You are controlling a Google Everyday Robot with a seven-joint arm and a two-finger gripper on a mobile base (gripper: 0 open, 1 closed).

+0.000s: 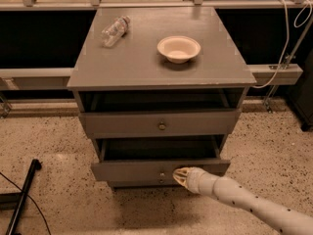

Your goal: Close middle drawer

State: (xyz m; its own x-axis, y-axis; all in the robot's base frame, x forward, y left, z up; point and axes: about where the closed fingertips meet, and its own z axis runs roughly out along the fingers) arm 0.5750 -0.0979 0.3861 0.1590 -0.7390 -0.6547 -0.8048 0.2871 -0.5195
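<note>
The grey cabinet [146,62] has its top drawer [122,124] slightly out. Below it the middle drawer [132,170] is pulled out further, its dark inside showing, with a small round knob [161,175] on its flat front. My gripper [180,176] is at the front of the middle drawer, just right of the knob, touching or almost touching the panel. My white arm [244,204] comes in from the lower right. The lowest drawer is hidden under the middle one.
A clear plastic bottle [115,31] lies on the cabinet top at the back left. A cream bowl [178,48] stands at the middle right. A black pole [22,199] lies on the speckled floor at the lower left. A white cable [286,38] hangs at the right.
</note>
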